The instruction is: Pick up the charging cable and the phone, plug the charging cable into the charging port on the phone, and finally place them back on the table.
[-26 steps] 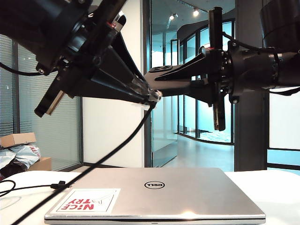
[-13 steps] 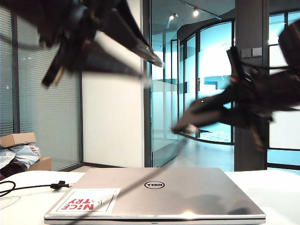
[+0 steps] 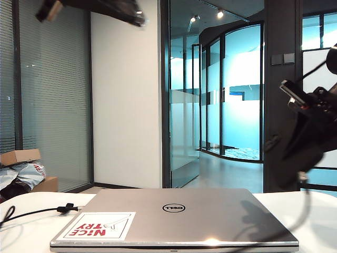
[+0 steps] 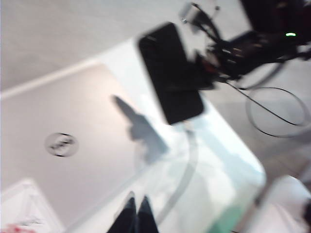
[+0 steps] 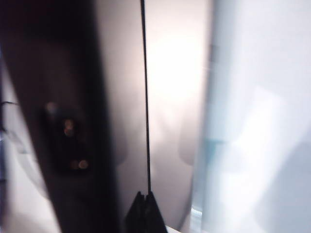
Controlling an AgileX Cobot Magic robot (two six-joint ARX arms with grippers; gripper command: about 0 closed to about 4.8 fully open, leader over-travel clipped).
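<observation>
Right gripper (image 5: pixel 144 208), fingers clamping the flat black matte phone (image 4: pixel 170 73) over the white worktop's (image 3: pixel 326 211) right side, should lower it level; left gripper (image 4: pixel 136 213), high left, fingers closed empty.

A: The left gripper (image 3: pixel 138 20) is fuzzy and mostly cut off at the top.

B: The phone (image 4: pixel 170 73) is smeary too. Is the charging cable (image 4: pixel 182 179) plugged in?

A: Too blurry to tell.

Office: glass partitions (image 3: pixel 231 95), window blinds (image 3: pixel 52 105), silver laptop (image 3: pixel 174 216).
</observation>
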